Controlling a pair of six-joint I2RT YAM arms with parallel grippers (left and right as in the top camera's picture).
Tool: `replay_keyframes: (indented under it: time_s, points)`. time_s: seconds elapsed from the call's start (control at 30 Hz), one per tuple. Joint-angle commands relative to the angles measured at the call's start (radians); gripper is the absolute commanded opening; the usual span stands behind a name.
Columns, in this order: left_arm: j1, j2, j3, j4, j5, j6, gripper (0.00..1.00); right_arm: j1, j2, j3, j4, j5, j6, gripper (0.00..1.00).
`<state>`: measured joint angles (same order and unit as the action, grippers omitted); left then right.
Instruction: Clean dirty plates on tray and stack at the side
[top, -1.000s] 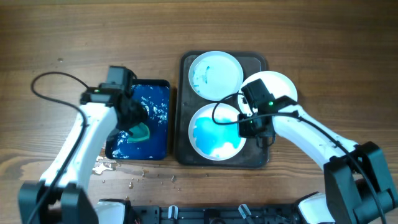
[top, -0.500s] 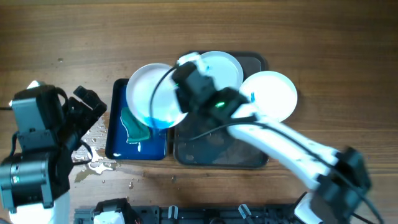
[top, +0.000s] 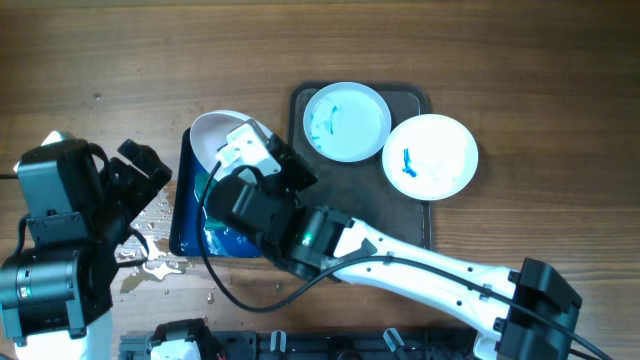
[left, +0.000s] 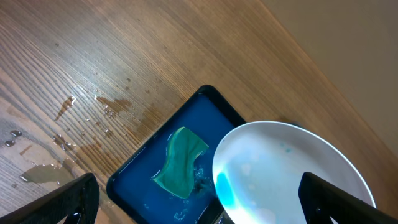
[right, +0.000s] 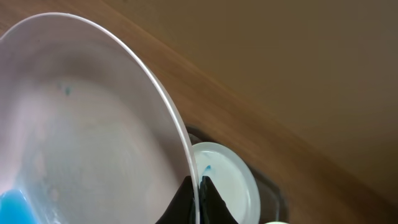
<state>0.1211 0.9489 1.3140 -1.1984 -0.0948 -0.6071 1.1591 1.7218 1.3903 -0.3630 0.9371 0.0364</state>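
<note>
Plate (right: 93, 124) (tilted), rim in right fingers (right: 216, 206)

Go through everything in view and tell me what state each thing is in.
held plate: tilted over blue tray, blue liquid at its low edge
right pincer: shut on held plate's rim
left pincer: open, empty
far plate: flat on grey tray, blue-smeared
side plate: overlapping grey tray's right rim, one blue smear
sponge: lying in blue tray
table: wet patches

A white plate (left: 292, 168), smeared blue at its near-left rim, hangs tilted over the blue tray's (left: 138, 183) right part. A green sponge (left: 180, 162) lies in the tray. Water drops (left: 111, 107) spot the wooden table (left: 186, 37) at left.
</note>
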Motion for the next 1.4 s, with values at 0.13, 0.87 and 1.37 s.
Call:
replay_keyframes:
  time_s: [0.13,0.87,1.37]
  points:
    - [0.008,-0.004,0.015,0.0,0.012,0.001,1.0,0.014,-0.024,0.016,0.031,0.134,-0.126,0.04]
    - [0.008,-0.004,0.015,0.0,0.012,0.002,1.0,0.059,-0.024,0.016,0.242,0.225,-0.342,0.04]
    - [0.008,-0.004,0.015,0.0,0.012,0.002,1.0,-0.064,-0.024,0.005,0.103,0.047,0.026,0.04]
